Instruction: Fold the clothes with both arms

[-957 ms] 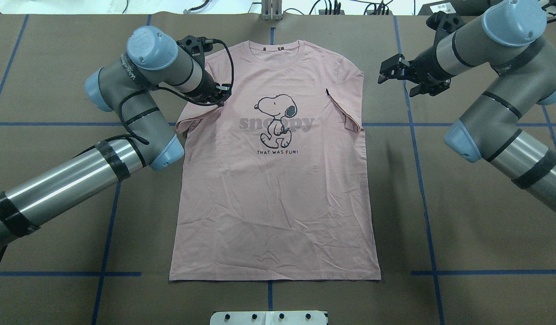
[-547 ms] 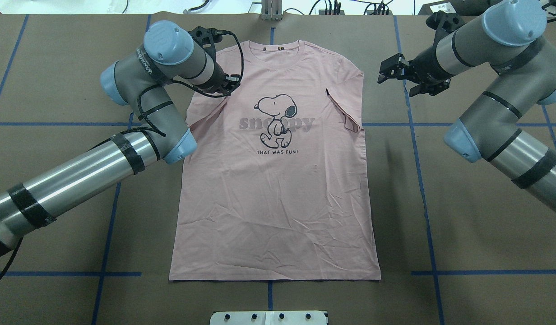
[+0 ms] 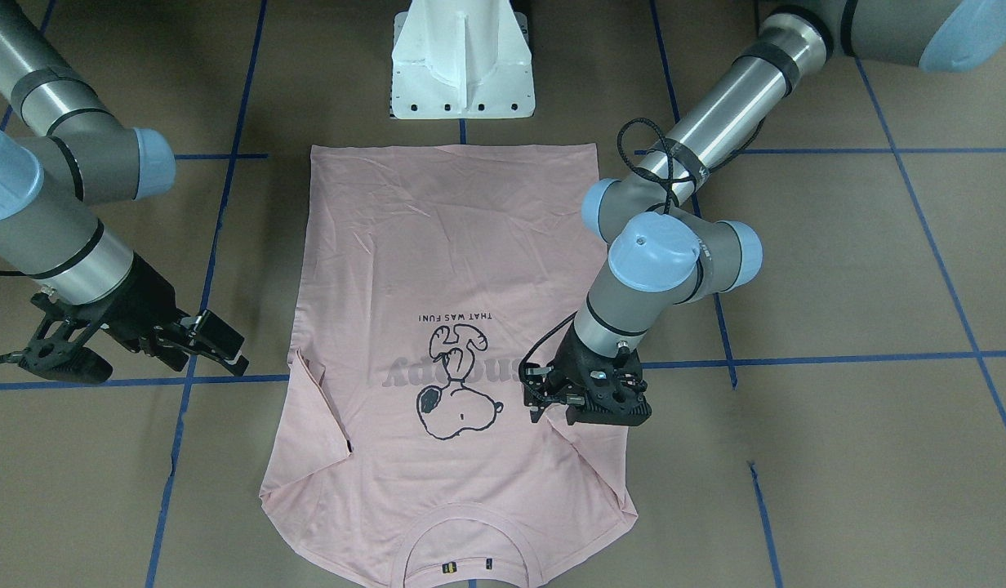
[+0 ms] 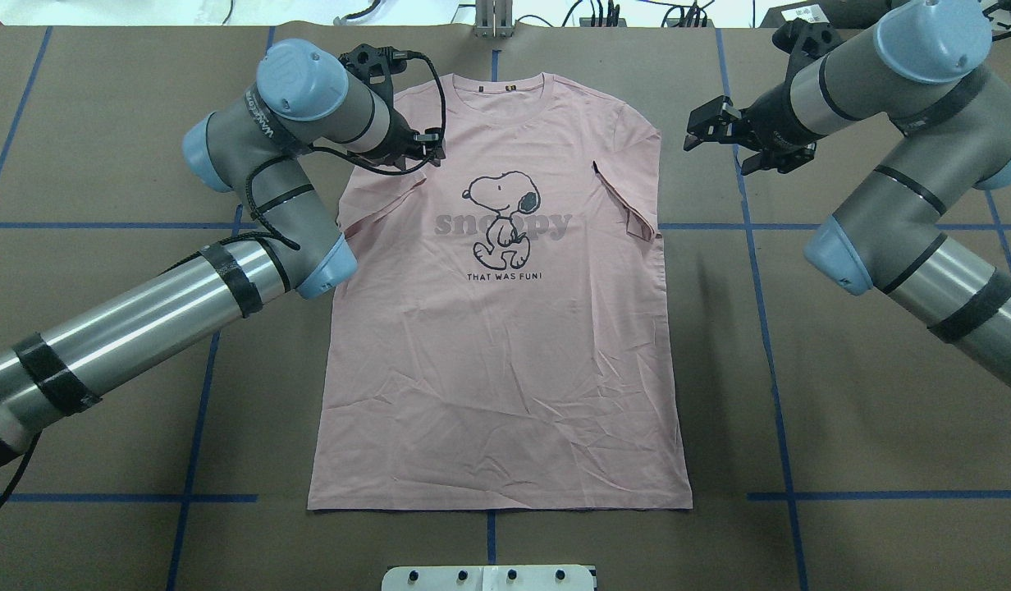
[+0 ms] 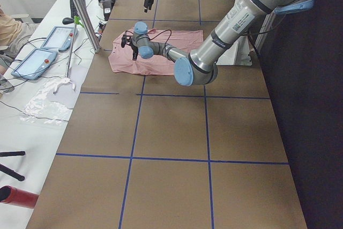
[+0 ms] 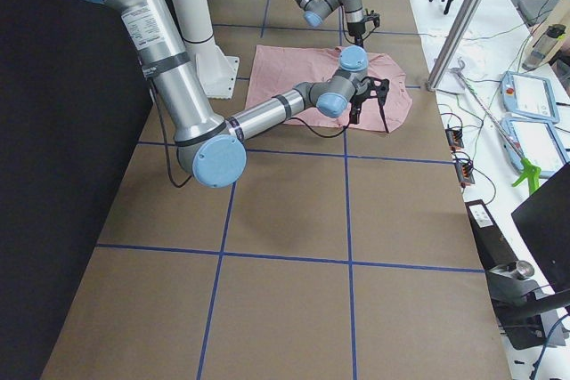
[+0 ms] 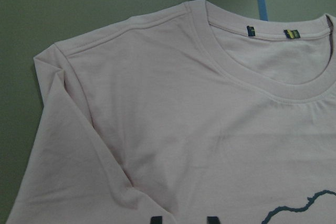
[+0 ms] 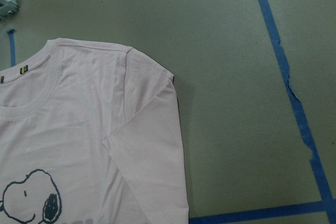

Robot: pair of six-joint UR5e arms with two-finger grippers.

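pink T-shirt (image 4: 505,361) flat, print up, mid-table, hem toward white pedestal (image 3: 462,73); soft knit, fine creases, ribbed collar (image 7: 252,77), both sleeves folded inward; table (image 4: 866,410) covered in brown paper with blue tape grid; left gripper (image 4: 427,152) low over left shoulder, tips slightly parted, empty; right gripper (image 4: 716,156) spread wide, empty, beside right sleeve.

My left gripper (image 4: 427,152) poised over the shoulder of the pink T-shirt (image 4: 505,369), Snoopy print (image 4: 501,217) just beside my fingers (image 4: 430,139); my right gripper (image 4: 719,139), jaws spread, hangs over the brown table (image 4: 842,410), near the other, folded-in sleeve.
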